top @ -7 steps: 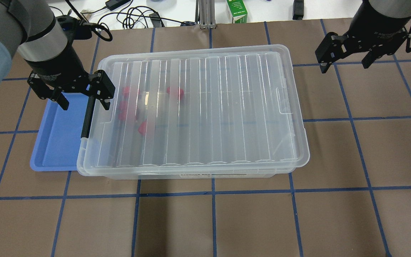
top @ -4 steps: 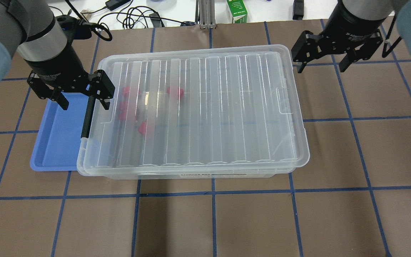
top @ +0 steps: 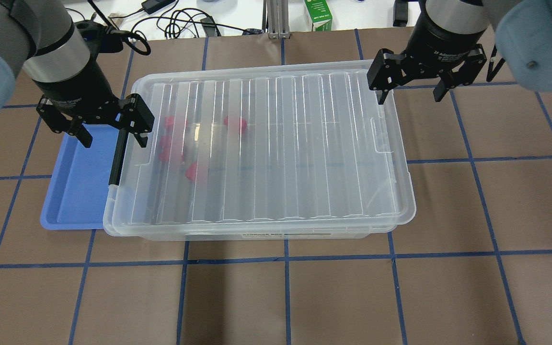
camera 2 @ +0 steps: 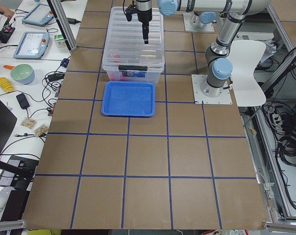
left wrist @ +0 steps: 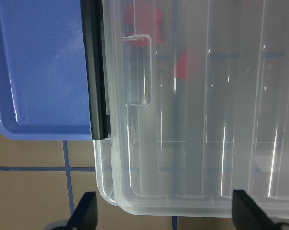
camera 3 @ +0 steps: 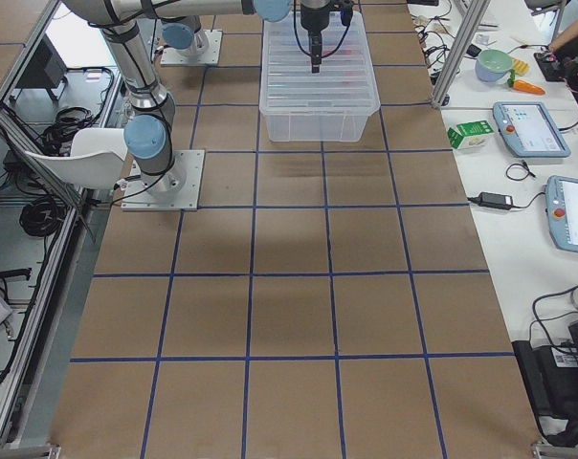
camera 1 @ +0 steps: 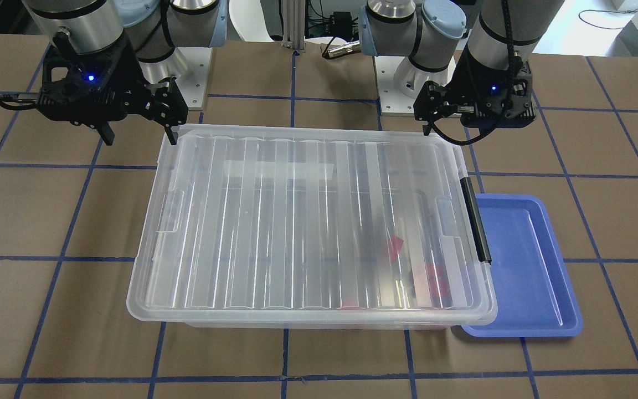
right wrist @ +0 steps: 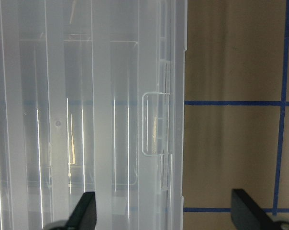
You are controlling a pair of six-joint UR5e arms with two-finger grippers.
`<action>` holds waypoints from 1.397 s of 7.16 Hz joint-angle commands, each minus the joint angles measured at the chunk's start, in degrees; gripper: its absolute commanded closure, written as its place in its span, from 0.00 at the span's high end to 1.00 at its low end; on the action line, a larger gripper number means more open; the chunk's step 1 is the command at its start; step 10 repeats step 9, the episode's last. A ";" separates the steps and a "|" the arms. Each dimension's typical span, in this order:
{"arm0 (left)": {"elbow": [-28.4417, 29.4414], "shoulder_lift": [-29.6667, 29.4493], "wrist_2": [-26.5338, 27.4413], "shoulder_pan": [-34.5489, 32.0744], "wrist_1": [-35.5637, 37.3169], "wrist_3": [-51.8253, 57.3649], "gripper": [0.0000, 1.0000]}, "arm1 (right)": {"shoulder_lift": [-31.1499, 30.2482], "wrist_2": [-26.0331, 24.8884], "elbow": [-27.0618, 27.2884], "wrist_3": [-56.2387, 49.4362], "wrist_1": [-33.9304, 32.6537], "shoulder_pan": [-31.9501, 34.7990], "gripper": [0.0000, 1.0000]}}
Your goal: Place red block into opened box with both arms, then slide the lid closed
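"Red block (top: pixel 235 123): where is it now?"
"Inside the box (top: pixel 281 235), under the lid (top: pixel 281 143). I count five blurred red shapes (top: pixel 166 154) towards the handle (top: pixel 117 153)."
"What moved?"
"Right pincer (top: pixel 409 98), spread and empty, swung in to the box's corner. Left pincer (top: pixel 114 140), also spread, stayed. The lid is probably being squared. One box, one lid, one blue tray (top: pixel 74 191)."

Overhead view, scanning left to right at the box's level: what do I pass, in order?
blue tray → black bar handle → red blocks → right claw
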 commanded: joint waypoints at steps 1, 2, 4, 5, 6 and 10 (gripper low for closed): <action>0.00 0.00 0.00 0.00 0.02 -0.01 1.00 | 0.14 -0.33 0.00 -0.38 -0.02 0.08 1.00; 0.00 0.00 -0.09 0.00 0.20 -0.01 1.00 | 0.14 -0.42 0.00 -0.56 -0.02 0.08 1.00; 0.00 -0.08 -0.18 -0.09 0.20 -0.10 1.00 | 0.23 -1.47 -0.08 -0.82 -0.28 0.08 1.00; 0.00 -0.08 -0.09 -0.09 0.20 -0.01 1.00 | 0.23 -1.65 -0.08 -0.82 -0.46 -0.10 1.00; 0.00 0.00 -0.09 -0.09 0.11 -0.01 1.00 | 0.23 -1.65 -0.17 -0.73 -0.46 -0.10 1.00; 0.00 0.00 -0.09 -0.09 0.02 -0.01 1.00 | 0.23 -2.00 -0.17 -0.82 -0.55 -0.10 1.00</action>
